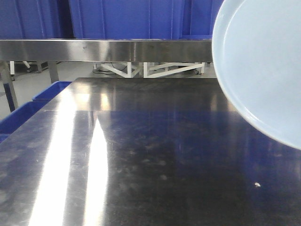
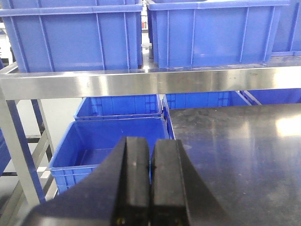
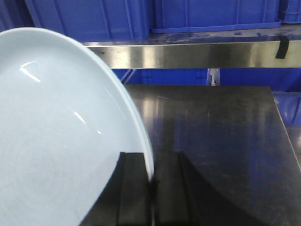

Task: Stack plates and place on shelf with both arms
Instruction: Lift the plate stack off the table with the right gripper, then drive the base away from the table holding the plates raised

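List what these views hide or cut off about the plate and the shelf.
Front view: the plate runs off the top and right edges; its holder is out of frame.
Right wrist view: the right fingers cover the gripped rim.
Left wrist view: edges crop the shelf.

Plate (image 3: 56, 141): very pale blue-white, glossy, faint concentric rings inside, thin white glare streaks. Worktop (image 1: 164, 155): dark steel, reflective, bluish cast, two bright white light bands at left, fine scuffs, one tiny white speck. Shelf (image 1: 108, 50): brushed silver rail, soft vertical sheen. Black tape strip (image 3: 281, 47) on the rail at right. Crates (image 2: 75, 37): saturated plain blue, vertical ribs. Left claw (image 2: 150, 188): matte black. Right claw (image 3: 151, 197): black too. Frame (image 1: 155, 69) under the rail: white.
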`<state>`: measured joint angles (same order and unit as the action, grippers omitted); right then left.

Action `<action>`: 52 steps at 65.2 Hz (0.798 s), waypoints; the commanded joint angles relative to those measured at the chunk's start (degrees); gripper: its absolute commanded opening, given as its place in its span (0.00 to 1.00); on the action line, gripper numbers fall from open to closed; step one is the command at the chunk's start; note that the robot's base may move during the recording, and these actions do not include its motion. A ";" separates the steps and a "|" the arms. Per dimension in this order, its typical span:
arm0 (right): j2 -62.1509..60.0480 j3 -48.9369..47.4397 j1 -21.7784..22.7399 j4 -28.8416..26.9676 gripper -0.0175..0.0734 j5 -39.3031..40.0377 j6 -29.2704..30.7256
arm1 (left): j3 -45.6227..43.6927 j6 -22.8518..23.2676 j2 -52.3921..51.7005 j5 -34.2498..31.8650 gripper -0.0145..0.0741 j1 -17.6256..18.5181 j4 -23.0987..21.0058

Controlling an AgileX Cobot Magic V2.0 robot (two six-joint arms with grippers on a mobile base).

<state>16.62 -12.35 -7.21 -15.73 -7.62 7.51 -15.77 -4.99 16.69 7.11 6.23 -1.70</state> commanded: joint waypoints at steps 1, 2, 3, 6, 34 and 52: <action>0.05 -2.84 0.33 -0.73 0.26 4.90 1.05 | -1.94 0.39 0.30 -4.89 0.26 -0.06 -0.49; 0.05 -2.84 0.33 -0.73 0.26 5.05 1.05 | -1.94 0.39 0.30 -4.89 0.26 -0.06 -0.49; 0.05 -2.84 0.33 -0.73 0.26 5.18 1.05 | -1.94 0.39 0.30 -4.89 0.26 -0.06 -0.49; 0.05 -2.84 0.33 -0.73 0.26 5.62 1.05 | -1.94 0.39 0.30 -4.89 0.26 -0.06 -0.49; 0.05 -2.33 0.33 -0.73 0.26 7.01 1.05 | -1.94 0.39 0.30 -4.89 0.26 -0.06 -0.49; 0.05 -2.33 0.33 -1.02 0.26 6.71 1.00 | -1.94 0.39 0.30 -4.89 0.26 -0.06 -0.49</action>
<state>16.42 -12.76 -7.21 -16.03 -5.89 8.21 -15.77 -4.99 16.69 7.11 6.23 -1.70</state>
